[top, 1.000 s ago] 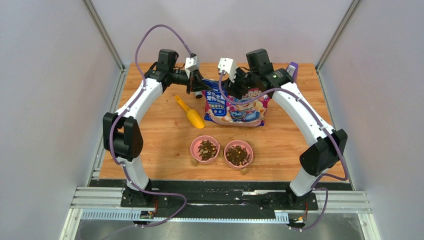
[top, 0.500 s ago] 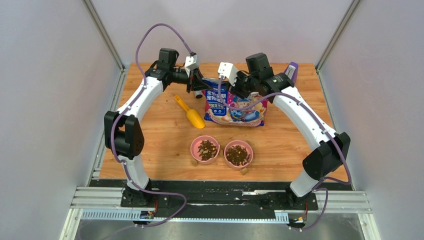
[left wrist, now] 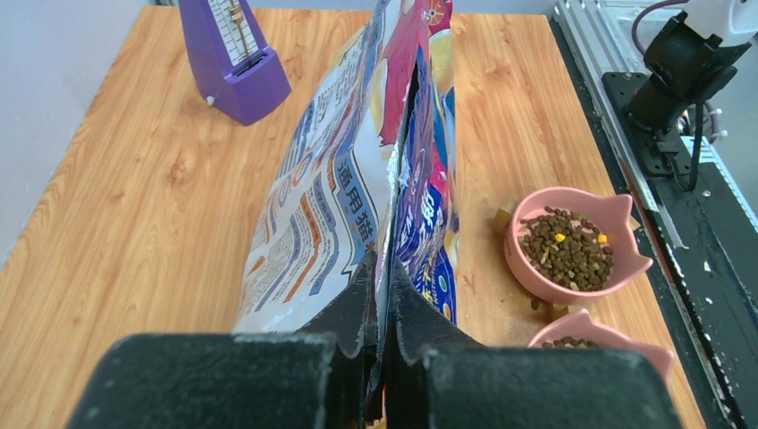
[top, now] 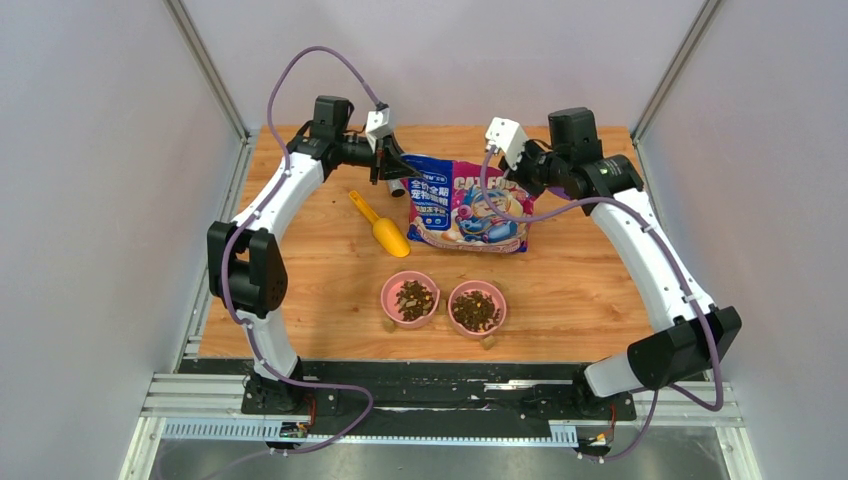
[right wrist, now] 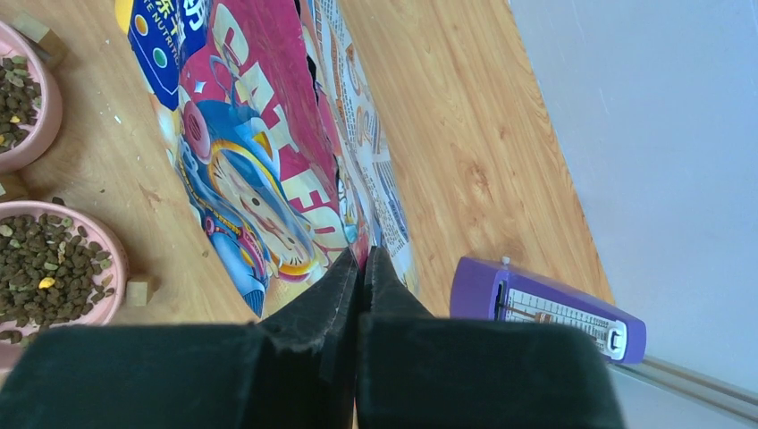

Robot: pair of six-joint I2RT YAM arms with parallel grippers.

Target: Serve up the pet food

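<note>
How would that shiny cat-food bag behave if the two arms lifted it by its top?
Probably floppy: the bag is thin glossy film, wrinkled where the left gripper and right gripper pinch its edge. It would likely sag in the middle, and the slick surface might slip. It looks fairly bulky, so perhaps heavy.
</note>
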